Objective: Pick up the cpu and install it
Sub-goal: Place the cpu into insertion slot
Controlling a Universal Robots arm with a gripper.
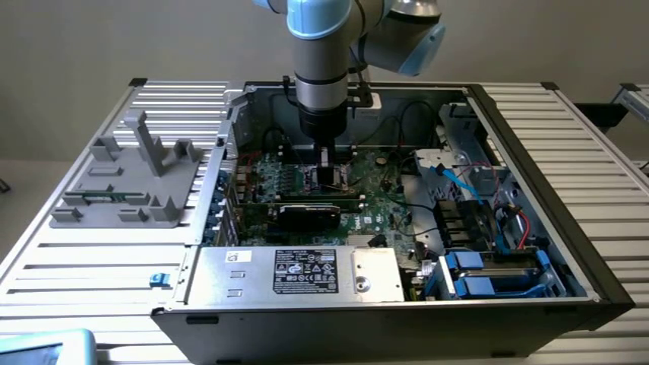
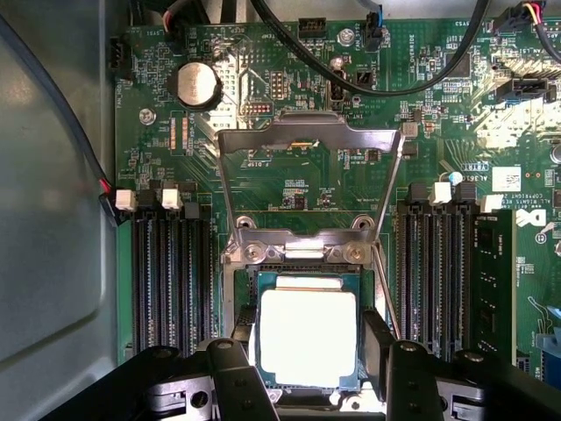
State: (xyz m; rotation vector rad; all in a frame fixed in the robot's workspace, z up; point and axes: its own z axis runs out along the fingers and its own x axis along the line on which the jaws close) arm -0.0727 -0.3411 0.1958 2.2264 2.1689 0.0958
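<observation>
- Jaws of the gripper (image 2: 309, 353) look closed on the cpu (image 2: 307, 324), one finger against each of two opposite edges.
- I see the cpu low inside the socket (image 2: 298, 254), whose load plate (image 2: 307, 136) stands hinged open; whether it is fully seated I cannot tell.
- My judgement: it should go in level and square to the socket, with no sideways push, since the contacts underneath likely bend easily.
- Memory slots (image 2: 171, 272) flank the socket closely, so I have little room.
- In the exterior view, the open computer case (image 1: 598, 274) lies on a slatted table (image 1: 91, 258). From the gripper, the power supply (image 1: 294, 274) sits at six o'clock, the blue drive bays (image 1: 476, 274) at four, and a grey fixture (image 1: 132, 179) at nine.
</observation>
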